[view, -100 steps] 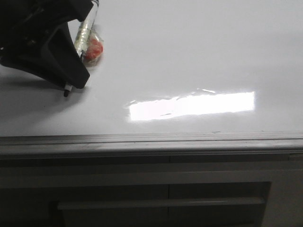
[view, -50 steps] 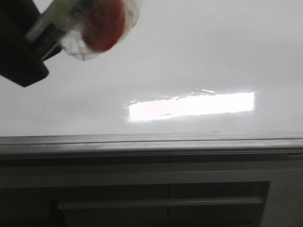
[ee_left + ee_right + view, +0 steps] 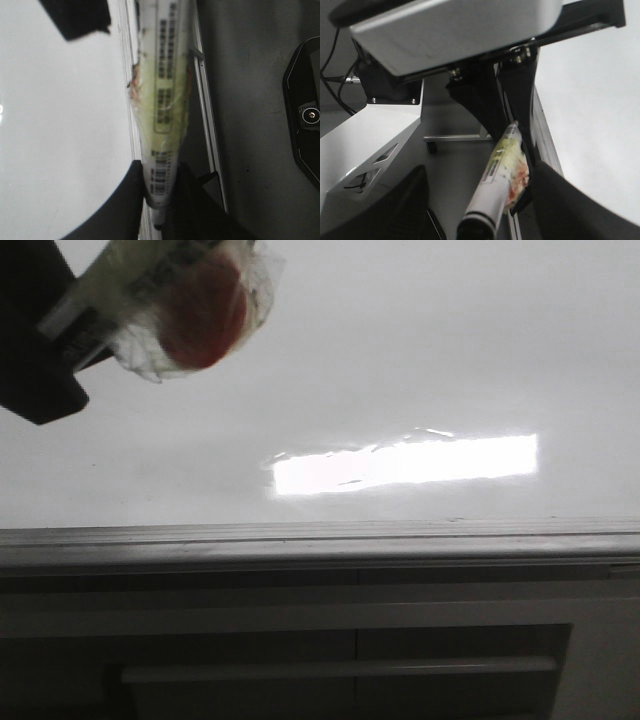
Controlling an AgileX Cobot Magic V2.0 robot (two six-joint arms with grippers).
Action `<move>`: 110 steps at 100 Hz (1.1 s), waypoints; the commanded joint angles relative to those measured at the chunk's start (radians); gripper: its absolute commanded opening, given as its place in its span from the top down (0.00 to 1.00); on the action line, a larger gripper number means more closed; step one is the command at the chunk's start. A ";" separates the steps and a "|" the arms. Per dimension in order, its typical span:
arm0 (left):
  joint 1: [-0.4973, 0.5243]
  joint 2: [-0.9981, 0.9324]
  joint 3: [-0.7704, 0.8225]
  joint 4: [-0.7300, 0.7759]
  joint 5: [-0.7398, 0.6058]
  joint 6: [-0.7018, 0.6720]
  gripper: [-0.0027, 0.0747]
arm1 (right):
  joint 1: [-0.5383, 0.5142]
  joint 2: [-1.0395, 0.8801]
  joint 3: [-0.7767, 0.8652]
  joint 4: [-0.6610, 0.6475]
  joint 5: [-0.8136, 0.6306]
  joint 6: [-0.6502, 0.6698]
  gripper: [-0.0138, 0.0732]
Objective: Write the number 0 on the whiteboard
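A: Why is the marker (image 3: 165,305) up at the far left?
B: The left end effector (image 3: 159,200) is clamped on it, lifted clear of the whiteboard (image 3: 420,360). No 0 shows; the right end effector is open.

**Colours and patterns we see**

We see a glossy white flat whiteboard (image 3: 420,360) carrying a bright white rectangular glare (image 3: 405,463), edged by a grey metal strip (image 3: 320,540). Above the glare, a white marker pen (image 3: 162,100) shows black barcode print, yellowish clear tape and a red blob (image 3: 200,312). Black gripper fingers (image 3: 187,200) flank it.
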 commanded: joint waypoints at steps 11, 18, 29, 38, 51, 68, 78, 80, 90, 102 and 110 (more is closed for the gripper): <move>-0.009 -0.020 -0.034 0.006 -0.044 -0.002 0.99 | 0.010 0.030 -0.037 0.050 -0.128 -0.013 0.40; -0.009 -0.020 -0.034 0.006 -0.044 -0.002 0.99 | 0.010 0.034 -0.038 0.065 -0.153 -0.013 0.42; -0.009 -0.020 -0.034 0.006 -0.044 -0.002 0.99 | 0.010 0.046 -0.038 0.065 -0.162 -0.013 0.54; -0.009 -0.020 -0.034 0.004 -0.047 -0.002 0.99 | 0.010 0.063 -0.038 0.067 -0.152 -0.013 0.65; -0.009 -0.020 -0.034 -0.003 -0.047 -0.002 0.99 | 0.010 0.086 -0.038 0.067 -0.143 -0.013 0.67; -0.009 -0.020 -0.034 -0.016 -0.047 -0.002 0.99 | 0.010 0.091 -0.038 0.067 -0.137 -0.013 0.75; -0.009 -0.020 -0.034 -0.016 -0.048 -0.004 0.99 | 0.010 0.091 -0.038 0.067 -0.121 -0.013 0.91; -0.009 -0.020 -0.034 -0.016 -0.051 -0.015 0.99 | 0.010 0.091 -0.038 0.067 -0.119 -0.013 0.93; -0.009 -0.023 -0.035 -0.016 -0.091 -0.120 0.99 | 0.010 0.091 -0.038 0.067 -0.101 -0.013 0.93; -0.009 -0.046 -0.038 -0.016 -0.161 -0.238 0.86 | 0.010 0.084 -0.038 0.061 -0.104 -0.013 0.92; -0.009 -0.073 -0.038 -0.016 -0.191 -0.291 0.74 | -0.005 0.069 -0.038 0.061 -0.102 -0.013 0.92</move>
